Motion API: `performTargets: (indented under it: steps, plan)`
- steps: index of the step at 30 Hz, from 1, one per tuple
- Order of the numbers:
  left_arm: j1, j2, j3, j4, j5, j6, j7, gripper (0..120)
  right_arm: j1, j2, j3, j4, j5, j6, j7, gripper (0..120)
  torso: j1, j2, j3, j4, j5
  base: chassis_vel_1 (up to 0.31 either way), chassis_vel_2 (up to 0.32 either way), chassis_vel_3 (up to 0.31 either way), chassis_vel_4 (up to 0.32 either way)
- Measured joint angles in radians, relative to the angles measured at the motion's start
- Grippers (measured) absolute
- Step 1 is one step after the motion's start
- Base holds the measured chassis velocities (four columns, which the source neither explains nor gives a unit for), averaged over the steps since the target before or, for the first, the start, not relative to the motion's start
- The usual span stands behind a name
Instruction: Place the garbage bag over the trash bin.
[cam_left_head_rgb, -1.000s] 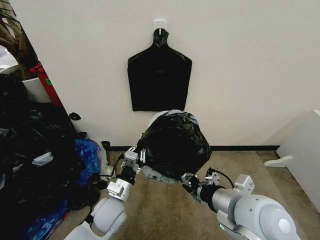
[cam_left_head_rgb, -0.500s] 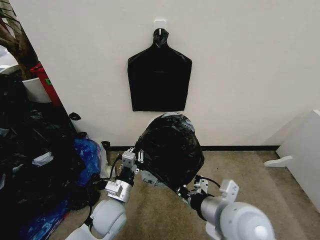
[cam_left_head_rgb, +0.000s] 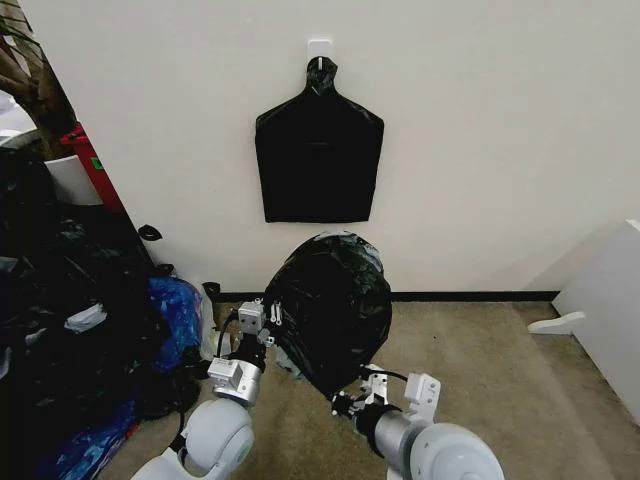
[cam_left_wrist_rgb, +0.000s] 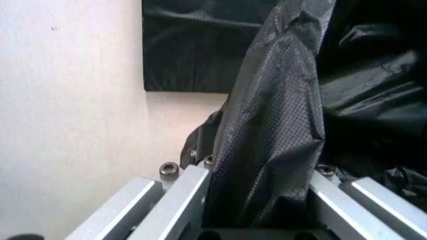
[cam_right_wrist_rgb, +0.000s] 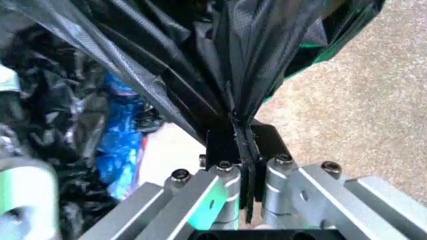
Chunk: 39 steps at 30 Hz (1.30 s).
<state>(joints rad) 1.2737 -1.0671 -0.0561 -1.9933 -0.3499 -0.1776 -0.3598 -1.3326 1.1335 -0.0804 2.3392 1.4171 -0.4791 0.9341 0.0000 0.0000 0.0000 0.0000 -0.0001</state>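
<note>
Both arms reach forward — left gripper (cam_left_head_rgb: 268, 318) and right gripper (cam_left_head_rgb: 345, 402) clamped tight.

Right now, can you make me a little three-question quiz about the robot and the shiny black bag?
1. True or false: the crinkled glossy black plastic garbage bag lies flat on the carpet.
2. What is the left gripper shut on? A) the blue bags B) the garbage bag C) nothing
3. Fill in: the right gripper pinches a gathered fold of the ____.

Key
1. False. It is draped over something rounded, which stands in front of the wall, below the flat black bag pack hanging there.
2. B. Bag plastic sits between its fingers.
3. Garbage bag.
</note>
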Motion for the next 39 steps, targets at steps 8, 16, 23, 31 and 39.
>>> performTargets:
  steps: [8,16,23,31,39]
  plan:
    - [0.006,0.004,0.003,-0.022,-0.031,0.019,-0.011,1,0.014,0.027,-0.021,-0.127,-0.135,0.006,-0.029,0,0.000,0.000,0.000,0.0000,0.0001,0.000,0.000,0.000,0.000]
    - [0.014,0.010,-0.006,-0.044,-0.088,0.046,-0.032,1,0.007,0.030,0.021,-0.227,-0.330,0.047,-0.121,0,0.000,0.000,0.000,0.0000,0.0001,0.000,0.000,0.000,0.000]
    - [0.020,0.008,-0.004,-0.059,-0.133,0.073,-0.065,1,0.016,0.037,0.057,-0.305,-0.489,0.136,-0.265,0,0.000,0.000,0.000,0.0000,0.0002,0.000,0.000,0.000,0.000]
    - [0.031,0.009,-0.005,-0.071,-0.170,0.086,-0.074,1,0.006,0.032,0.076,-0.324,-0.605,0.189,-0.382,0,0.000,0.000,0.000,0.0000,0.0001,0.000,0.000,0.000,0.000]
    - [0.019,0.013,-0.018,-0.053,-0.208,0.111,-0.076,1,-0.047,-0.002,0.085,-0.268,-0.713,0.186,-0.439,15,0.000,0.000,0.000,0.0000,0.0002,0.000,0.000,0.000,0.000]
